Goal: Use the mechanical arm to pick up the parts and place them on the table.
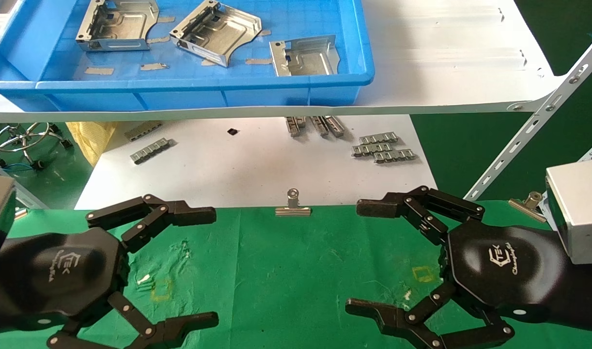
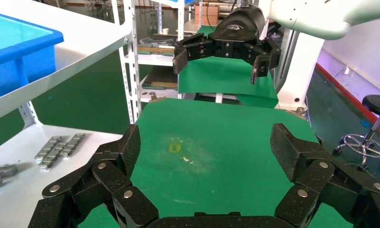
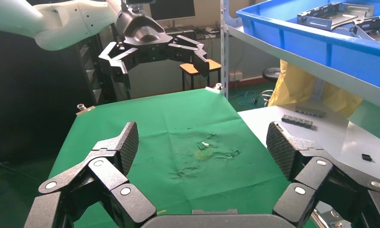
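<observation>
Both of our hands hover well above the table [image 1: 286,271], fingers spread wide and holding nothing: our left gripper [image 1: 153,271] near its left edge, our right gripper [image 1: 397,261] near its right edge. Beyond the far edge, 3 parts [image 1: 213,31] lie in the blue bin [image 1: 179,89] on the white shelf [image 1: 446,53].

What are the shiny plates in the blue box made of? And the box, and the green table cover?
The plates look like bare stamped sheet metal: silvery, reflective, with folded rims. The blue box seems to be moulded plastic, smooth and slightly glossy. The green cover is probably cloth; it wrinkles.
</observation>
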You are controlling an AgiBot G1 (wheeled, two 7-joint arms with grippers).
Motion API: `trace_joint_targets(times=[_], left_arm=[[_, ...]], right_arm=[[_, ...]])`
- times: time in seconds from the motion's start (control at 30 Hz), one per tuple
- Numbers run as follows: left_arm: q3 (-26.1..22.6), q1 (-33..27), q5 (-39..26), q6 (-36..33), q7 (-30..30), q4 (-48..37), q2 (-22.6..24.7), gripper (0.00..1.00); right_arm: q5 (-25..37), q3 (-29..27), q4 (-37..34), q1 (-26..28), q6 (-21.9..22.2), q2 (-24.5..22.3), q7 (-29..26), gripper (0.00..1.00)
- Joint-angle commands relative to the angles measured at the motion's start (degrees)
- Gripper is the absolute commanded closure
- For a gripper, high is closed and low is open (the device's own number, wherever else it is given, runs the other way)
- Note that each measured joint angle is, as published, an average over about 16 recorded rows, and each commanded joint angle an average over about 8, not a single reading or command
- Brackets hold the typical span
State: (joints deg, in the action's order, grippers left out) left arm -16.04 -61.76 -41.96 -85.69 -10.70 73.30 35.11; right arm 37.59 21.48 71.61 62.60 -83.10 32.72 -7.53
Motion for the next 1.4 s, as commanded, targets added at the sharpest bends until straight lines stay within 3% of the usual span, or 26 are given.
trace_joint_targets(times=[0.03,0.67,0.93,1.4], left_arm=[[0.0,0.0,0.0,0.0,0.0,0.0,0.0,0.00],[0.0,0.0,0.0,0.0,0.0,0.0,0.0,0.00],[0.0,0.0,0.0,0.0,0.0,0.0,0.0,0.00],[0.0,0.0,0.0,0.0,0.0,0.0,0.0,0.00]], right_arm=[[0.0,0.0,0.0,0.0,0.0,0.0,0.0,0.00],[0.0,0.0,0.0,0.0,0.0,0.0,0.0,0.00],[0.0,0.0,0.0,0.0,0.0,0.0,0.0,1.00],[0.0,0.0,0.0,0.0,0.0,0.0,0.0,1.00]])
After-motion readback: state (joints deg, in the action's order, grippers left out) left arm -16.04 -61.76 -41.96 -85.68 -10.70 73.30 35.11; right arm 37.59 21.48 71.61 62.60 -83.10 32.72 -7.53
